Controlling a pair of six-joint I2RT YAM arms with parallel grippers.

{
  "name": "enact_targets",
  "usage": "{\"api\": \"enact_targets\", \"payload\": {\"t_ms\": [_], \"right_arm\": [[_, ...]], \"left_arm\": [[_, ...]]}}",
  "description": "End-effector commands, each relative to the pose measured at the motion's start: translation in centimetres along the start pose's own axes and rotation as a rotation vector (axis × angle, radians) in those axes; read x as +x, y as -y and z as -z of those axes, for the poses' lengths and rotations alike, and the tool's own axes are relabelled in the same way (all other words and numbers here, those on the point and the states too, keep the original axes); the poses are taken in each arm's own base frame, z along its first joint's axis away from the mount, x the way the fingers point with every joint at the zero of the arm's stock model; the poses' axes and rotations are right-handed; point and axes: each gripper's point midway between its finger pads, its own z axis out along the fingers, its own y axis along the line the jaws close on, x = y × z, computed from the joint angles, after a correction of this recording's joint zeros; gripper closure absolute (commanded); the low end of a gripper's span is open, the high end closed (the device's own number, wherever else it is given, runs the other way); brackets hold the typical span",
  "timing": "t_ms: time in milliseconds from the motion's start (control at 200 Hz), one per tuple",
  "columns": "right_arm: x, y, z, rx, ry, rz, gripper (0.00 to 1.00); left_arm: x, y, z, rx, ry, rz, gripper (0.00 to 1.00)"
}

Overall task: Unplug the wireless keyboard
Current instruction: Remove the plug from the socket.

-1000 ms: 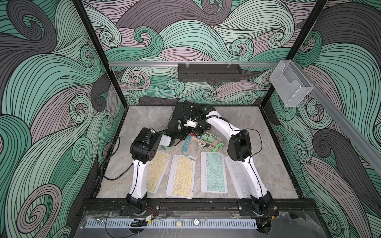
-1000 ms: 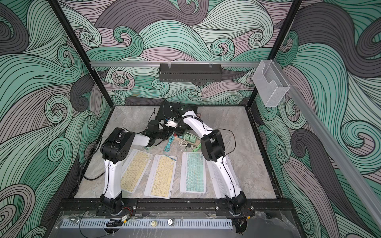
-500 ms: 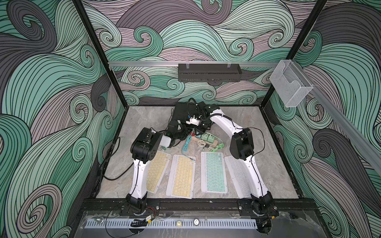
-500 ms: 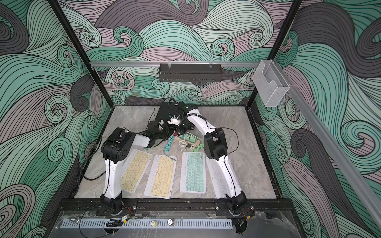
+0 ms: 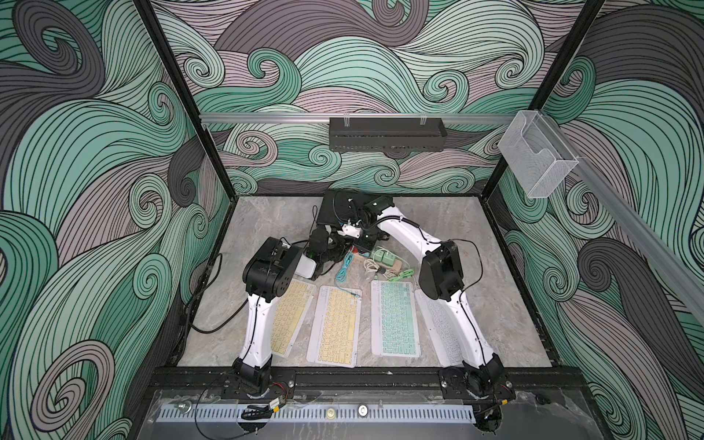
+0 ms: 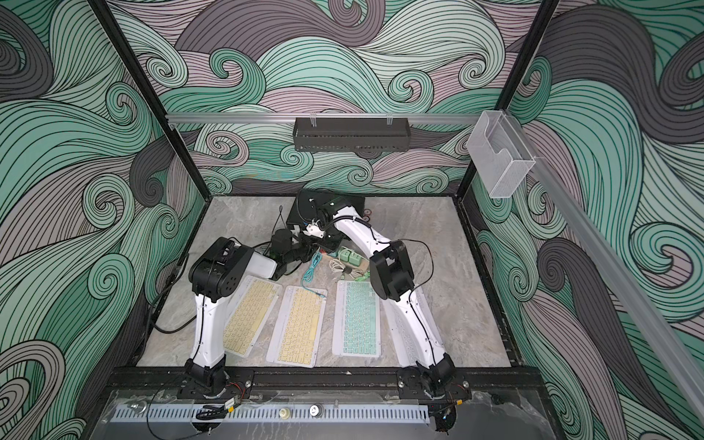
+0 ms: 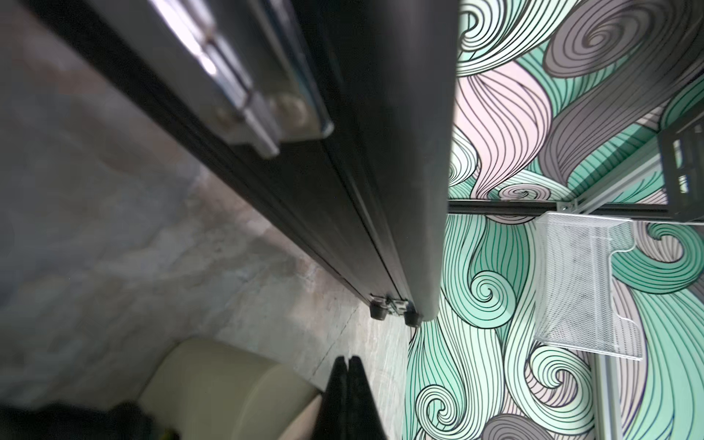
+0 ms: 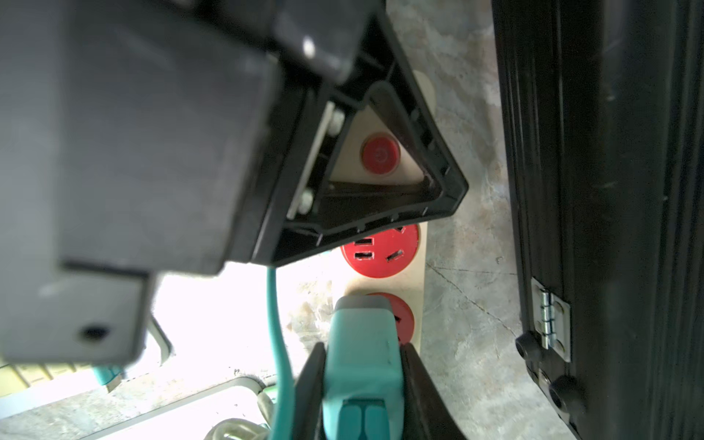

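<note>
Top views: teal cable (image 5: pixel 344 268) ends at the keyboard (image 5: pixel 335 327) second from left, at that keyboard's far end.
Left wrist: left gripper (image 7: pixel 346 365) pressed together beside black case (image 7: pixel 362 171).
Right wrist only: right gripper (image 8: pixel 362 350) pinches teal plug (image 8: pixel 362 365) over power strip (image 8: pixel 381 249).

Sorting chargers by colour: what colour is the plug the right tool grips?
Teal plug, best in right wrist view.
</note>
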Motion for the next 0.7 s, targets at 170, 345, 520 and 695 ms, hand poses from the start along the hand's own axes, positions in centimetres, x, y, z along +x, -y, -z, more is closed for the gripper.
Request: {"api": "enact_targets", "payload": {"t_ms": [170, 345, 520, 695], "right_arm": [[-3.7, -1.6, 3.4, -0.184, 0.271, -0.003, 1.0], [-3.8, -1.6, 3.3, -0.215, 0.288, -0.019, 1.0], [-3.7, -1.1, 3.5, -0.21, 0.289, -0.044, 1.0], [-2.1, 1.6, 2.3, 0.073, 0.121, 0.009, 1.0]], "left_arm": [[6.4, -5.3, -1.1, -0.066, -0.14, 0.092, 1.0], [6.6, -7.3, -0.7, -0.116, -0.117, 0.14, 1.0], [6.7, -9.8, 0.3, -0.217, -0.09, 0.178, 1.0], [6.8, -11.4, 0.8, -0.253, -0.067, 0.22, 1.0]]}}
